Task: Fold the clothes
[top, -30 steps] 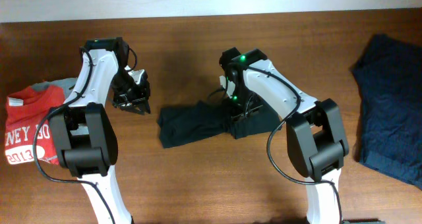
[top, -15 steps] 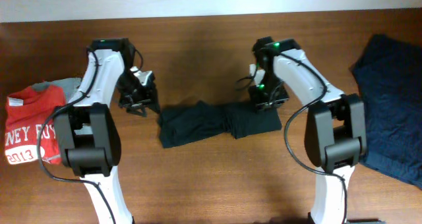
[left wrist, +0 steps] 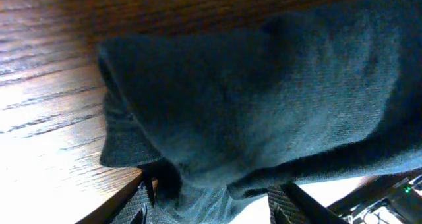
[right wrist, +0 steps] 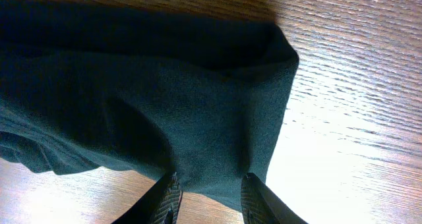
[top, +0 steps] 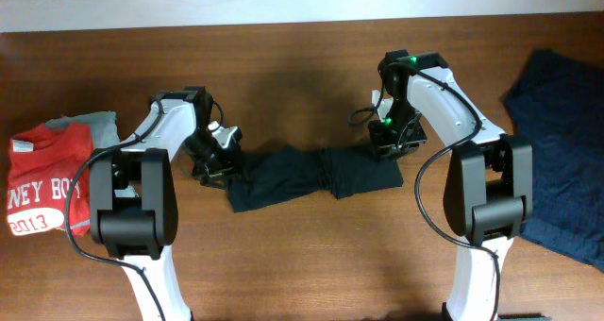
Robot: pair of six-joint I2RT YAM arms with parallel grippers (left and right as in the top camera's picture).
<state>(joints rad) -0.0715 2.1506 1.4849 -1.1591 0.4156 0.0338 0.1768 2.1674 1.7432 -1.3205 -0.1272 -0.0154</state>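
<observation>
A crumpled black fabric T-shirt [top: 302, 177] lies mid wooden table [top: 283, 264], between both arms. The left gripper [left wrist: 211, 201] is released, jaws spread over the shirt's left end. The right gripper [right wrist: 211, 196] is partly open above its right end.

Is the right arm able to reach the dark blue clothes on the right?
Probably yes: the dark blue garment lies close beside that arm, nothing between. And the right pincer grips nothing, so it would not need to let go first.

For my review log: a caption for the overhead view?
Left gripper and right gripper at opposite ends of a bunched black T-shirt; red lettered shirt and navy garment aside.
</observation>
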